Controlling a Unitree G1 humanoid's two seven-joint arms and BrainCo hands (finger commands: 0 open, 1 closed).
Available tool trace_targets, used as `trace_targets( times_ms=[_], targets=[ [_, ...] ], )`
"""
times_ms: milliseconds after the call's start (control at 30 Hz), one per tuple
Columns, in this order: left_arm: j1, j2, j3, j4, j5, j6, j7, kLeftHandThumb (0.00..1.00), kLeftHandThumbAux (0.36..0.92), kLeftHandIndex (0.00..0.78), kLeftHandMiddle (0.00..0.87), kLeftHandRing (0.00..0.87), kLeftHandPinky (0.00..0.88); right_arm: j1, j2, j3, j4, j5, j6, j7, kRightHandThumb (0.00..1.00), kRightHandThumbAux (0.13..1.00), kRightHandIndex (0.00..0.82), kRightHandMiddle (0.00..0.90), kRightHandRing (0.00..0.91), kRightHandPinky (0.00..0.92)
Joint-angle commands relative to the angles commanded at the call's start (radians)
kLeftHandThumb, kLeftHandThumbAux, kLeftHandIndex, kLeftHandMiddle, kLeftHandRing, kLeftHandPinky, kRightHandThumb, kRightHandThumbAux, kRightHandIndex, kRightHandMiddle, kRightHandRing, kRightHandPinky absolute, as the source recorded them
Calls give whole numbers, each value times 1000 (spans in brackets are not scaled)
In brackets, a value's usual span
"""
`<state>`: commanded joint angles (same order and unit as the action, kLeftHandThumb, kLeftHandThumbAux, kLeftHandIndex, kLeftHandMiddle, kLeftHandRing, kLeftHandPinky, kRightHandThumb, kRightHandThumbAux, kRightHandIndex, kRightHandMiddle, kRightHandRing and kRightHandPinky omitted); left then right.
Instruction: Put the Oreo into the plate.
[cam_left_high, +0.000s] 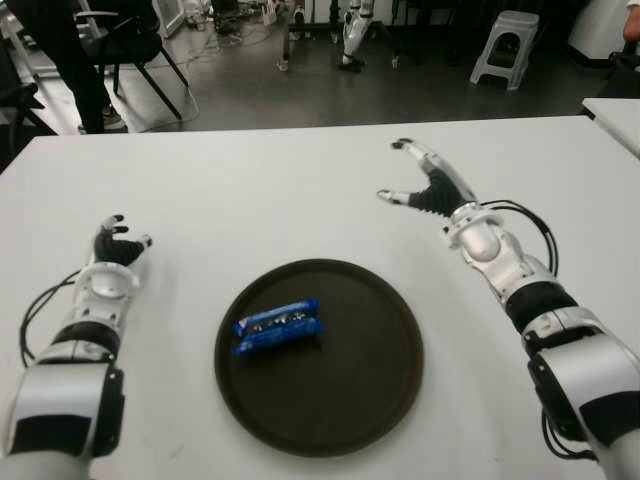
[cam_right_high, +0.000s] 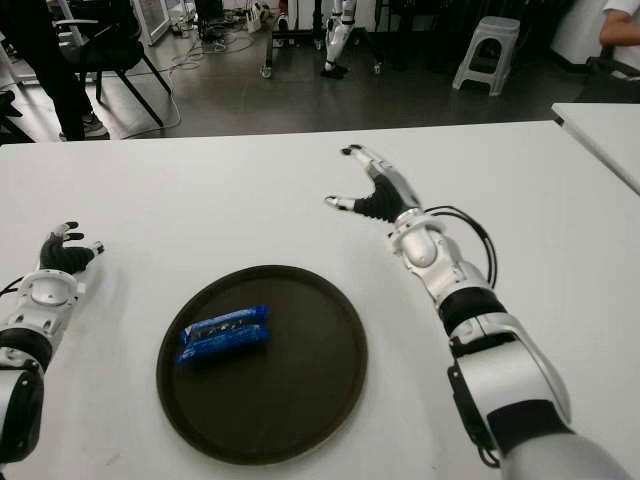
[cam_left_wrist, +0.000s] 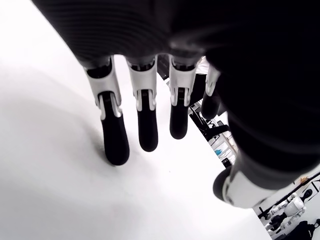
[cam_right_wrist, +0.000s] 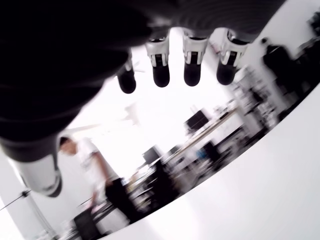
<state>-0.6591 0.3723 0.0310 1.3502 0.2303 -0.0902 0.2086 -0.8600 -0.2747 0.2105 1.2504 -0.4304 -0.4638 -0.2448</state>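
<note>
Blue Oreo (cam_left_high: 278, 327) in plate (cam_left_high: 380, 395), right robot hand (cam_left_high: 425, 182) well apart, open

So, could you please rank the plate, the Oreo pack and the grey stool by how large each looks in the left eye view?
1. Plate, by far the largest.
2. Oreo pack and grey stool look about alike; the stool stands much farther off, so I would not rank them.

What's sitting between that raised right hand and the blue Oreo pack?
Only bare white table and the plate's rim separate the right hand from the Oreo, seen in both eye views.
</note>
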Motion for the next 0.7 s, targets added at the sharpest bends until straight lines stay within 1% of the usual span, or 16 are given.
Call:
trace_targets(
  times_ms=[167,233,300,367,467,600,700],
  targets=[
    [0,0,3,-1,-3,-4,-3,252,711,69,178,205,205,-9,-12,-21,50,11,48,-41,134,578,0,0,0,21],
    [1,0,6,-1,-7,-4,-7,260,713,70,175,202,199,-11,-17,-39,78,23,102,-44,124,582,0,1,4,16],
    [1,0,7,-1,-8,-5,-8,267,715,70,172,199,193,-12,-17,-46,88,26,124,-45,117,586,0,2,8,14],
    [3,-1,12,-2,-13,-8,-9,276,716,69,170,196,193,-7,-19,-52,97,28,153,-49,114,591,0,8,19,21],
    [5,-3,29,-4,-30,-16,-17,286,720,67,168,192,197,18,-22,-73,107,43,207,-61,118,608,0,13,29,27],
    [6,-2,40,-4,-39,-16,-22,284,723,64,166,187,189,40,-10,-98,106,61,241,-79,132,621,0,4,29,40],
    [7,0,42,-4,-39,-14,-21,285,724,64,167,189,198,56,-2,-114,104,76,253,-91,140,633,0,2,27,48]
  ],
)
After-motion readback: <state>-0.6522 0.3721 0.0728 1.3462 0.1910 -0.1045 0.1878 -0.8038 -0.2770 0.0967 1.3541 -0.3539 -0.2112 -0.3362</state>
